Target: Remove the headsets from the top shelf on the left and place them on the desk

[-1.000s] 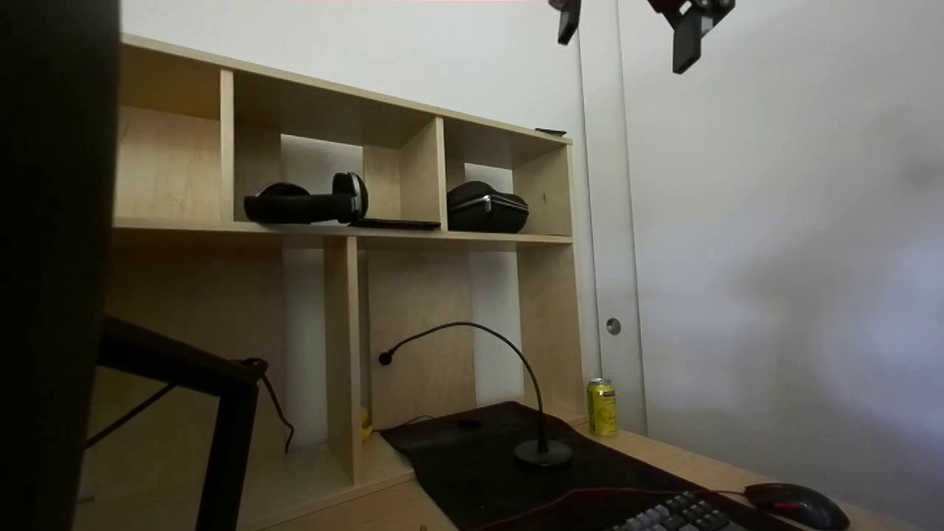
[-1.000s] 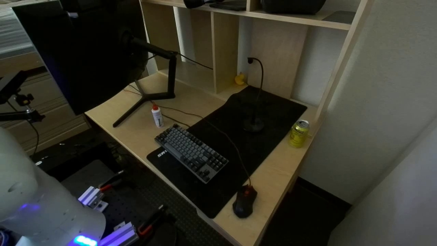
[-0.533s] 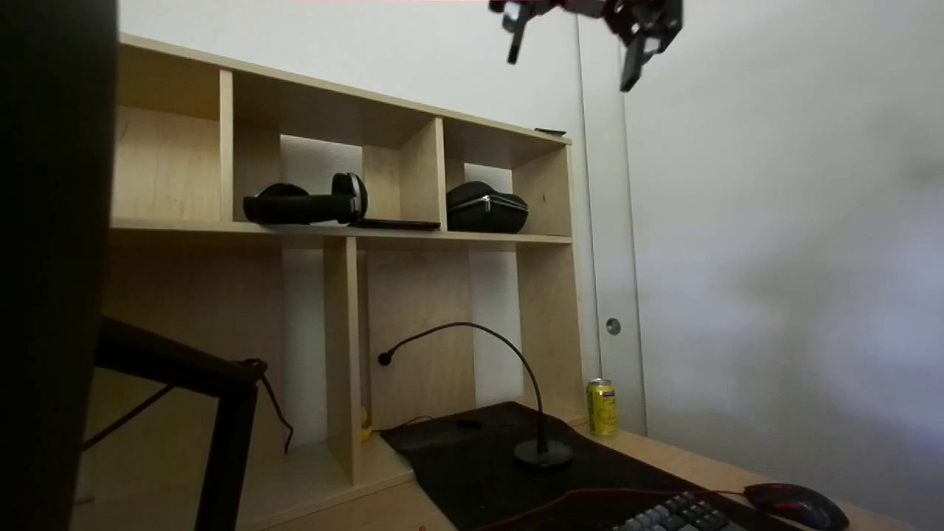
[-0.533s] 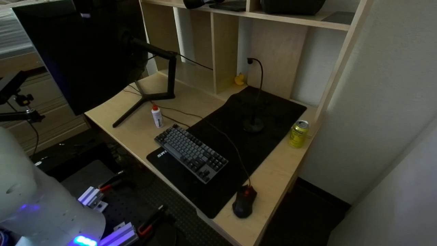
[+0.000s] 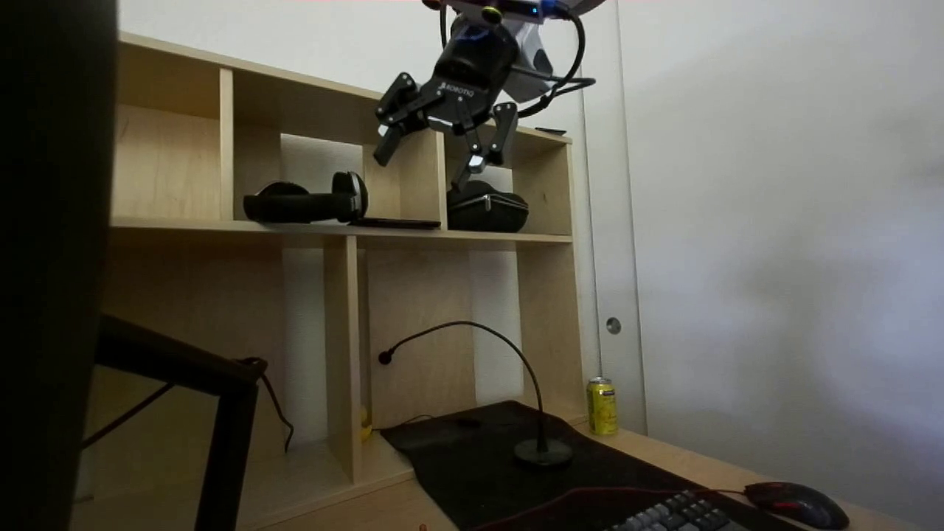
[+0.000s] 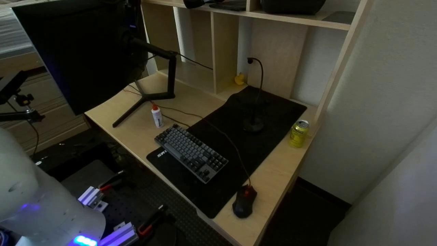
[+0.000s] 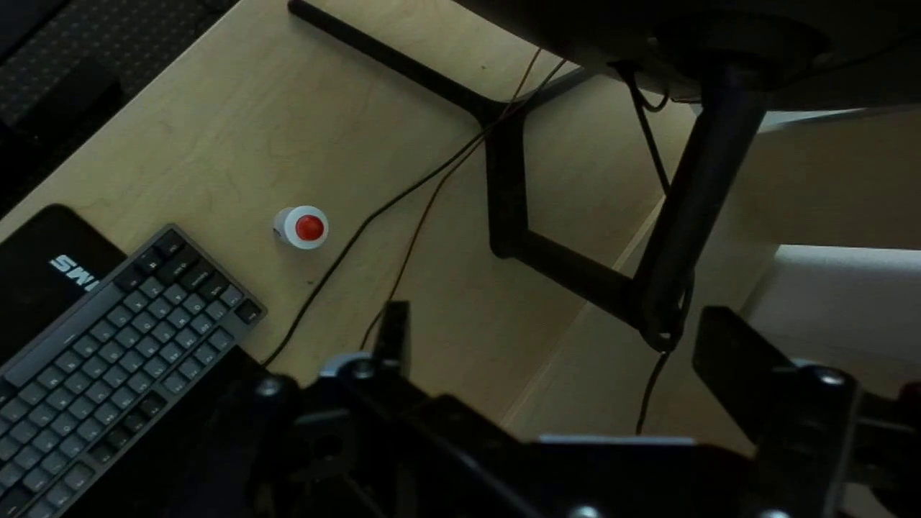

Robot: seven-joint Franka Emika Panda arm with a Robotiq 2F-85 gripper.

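The black headset (image 5: 310,208) lies in the middle compartment of the pale wooden top shelf (image 5: 398,233), with one ear cup standing up at its right end. In an exterior view only a dark part of the headset (image 6: 194,3) shows at the top edge. My gripper (image 5: 422,167) is open and empty, in the air to the right of and above the headset, apart from it. In the wrist view the open jaws (image 7: 557,327) have nothing between them, and the headset is out of view. The desk (image 6: 191,99) has a black mat (image 6: 273,102) on it.
A flat dark item (image 5: 402,223) lies beside the headset. A black zip case (image 5: 487,210) sits in the right compartment. A large monitor (image 6: 78,58) on a stand (image 7: 507,187) is at the desk's left. A gooseneck microphone (image 5: 542,453), can (image 5: 602,407), keyboard (image 6: 191,152) and bottle (image 7: 306,227) stand on the desk.
In an exterior view my gripper has come from the top edge down and to the left, towards the shelf; much more of it shows. It stays open. The headset has not moved.
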